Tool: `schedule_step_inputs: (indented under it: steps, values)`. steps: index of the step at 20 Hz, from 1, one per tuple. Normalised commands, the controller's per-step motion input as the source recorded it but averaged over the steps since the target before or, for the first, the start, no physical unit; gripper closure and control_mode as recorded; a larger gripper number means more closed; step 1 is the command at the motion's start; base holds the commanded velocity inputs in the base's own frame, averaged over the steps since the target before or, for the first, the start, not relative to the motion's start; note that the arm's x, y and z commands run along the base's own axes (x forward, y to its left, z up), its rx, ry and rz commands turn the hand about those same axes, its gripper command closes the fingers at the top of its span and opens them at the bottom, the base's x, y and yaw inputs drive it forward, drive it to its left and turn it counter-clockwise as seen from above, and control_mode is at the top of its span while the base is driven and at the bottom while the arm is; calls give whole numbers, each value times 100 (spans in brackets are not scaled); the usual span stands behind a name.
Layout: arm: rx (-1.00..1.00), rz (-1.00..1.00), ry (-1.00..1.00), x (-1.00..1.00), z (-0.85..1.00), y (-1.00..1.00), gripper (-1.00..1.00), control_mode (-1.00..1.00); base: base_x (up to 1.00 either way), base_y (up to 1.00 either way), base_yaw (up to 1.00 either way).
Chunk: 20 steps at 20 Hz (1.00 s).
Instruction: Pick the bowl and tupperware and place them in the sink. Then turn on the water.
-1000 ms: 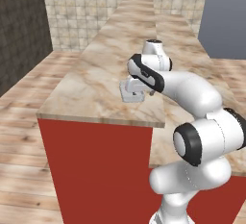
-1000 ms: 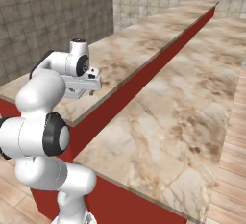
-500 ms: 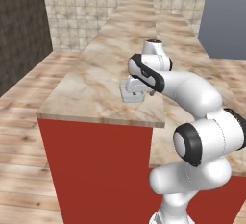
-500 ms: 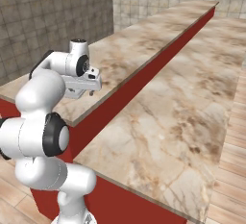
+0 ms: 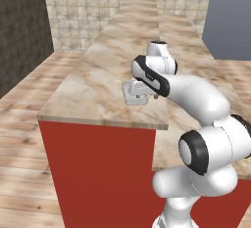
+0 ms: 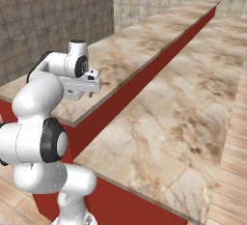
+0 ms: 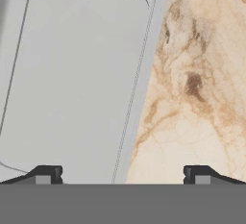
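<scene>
The tupperware (image 7: 77,83) is a flat light grey container lying on the marble counter near its front edge. In the hand view its right rim runs between my two fingertips, with its body toward the left one. My gripper (image 7: 122,174) hangs just above it, open, gripping nothing. From the left base camera the tupperware (image 5: 131,98) peeks out under the gripper (image 5: 139,90). The right base camera shows the gripper (image 6: 90,87) low over the tupperware (image 6: 72,95). The bowl, the sink and the water are out of view.
The long marble counter (image 5: 98,70) on a red base runs away toward a tiled back wall. A lower marble surface (image 6: 183,113) lies beside it on the arm's side. The counter's front edge (image 5: 98,120) is close to the tupperware.
</scene>
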Motion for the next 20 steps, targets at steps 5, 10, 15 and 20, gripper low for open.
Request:
schedule_step_inputs:
  steps: [5, 10, 15, 20]
  values:
    - [0, 0, 0, 0, 0, 0, -100, -100, 0, 0, 0]
    - [0, 0, 0, 0, 0, 0, 100, -100, 0, 0, 0]
    - [0, 0, 0, 0, 0, 0, 100, -100, 0, 0, 0]
    - [0, 0, 0, 0, 0, 0, 100, -100, 0, 0, 0]
